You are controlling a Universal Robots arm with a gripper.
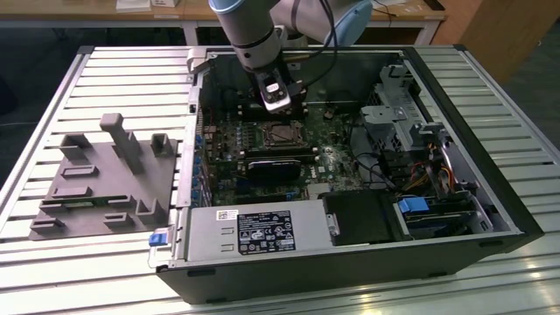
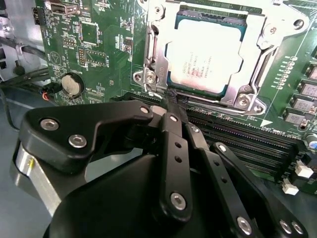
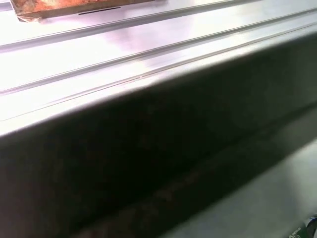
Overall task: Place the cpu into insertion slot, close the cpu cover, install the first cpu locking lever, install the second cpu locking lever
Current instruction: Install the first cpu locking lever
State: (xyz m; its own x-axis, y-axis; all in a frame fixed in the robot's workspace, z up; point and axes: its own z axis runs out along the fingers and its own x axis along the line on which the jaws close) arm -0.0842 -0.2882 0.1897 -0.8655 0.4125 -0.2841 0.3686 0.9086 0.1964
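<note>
Gripper [image 2: 171, 101], pinched closed and empty, is hovering at the socket's [image 1: 265, 134] twelve o'clock edge in the exterior view. Chip [image 2: 205, 54] is lying under the closed cover [image 2: 157, 49]. Locking step seems underway, needing a steady push.

Silver-grey arm [image 1: 248, 31], lt-blue joint caps [image 1: 352, 20], blk pincer [image 2: 167, 101], silver screws [image 2: 178, 200]

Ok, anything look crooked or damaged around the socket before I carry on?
Nothing stands out. In the second wrist view the cpu sits square inside the cpu cover, which lies flat around it. The pincer is at the cover's edge, beside the memory slots. No bent or loose parts show.
</note>
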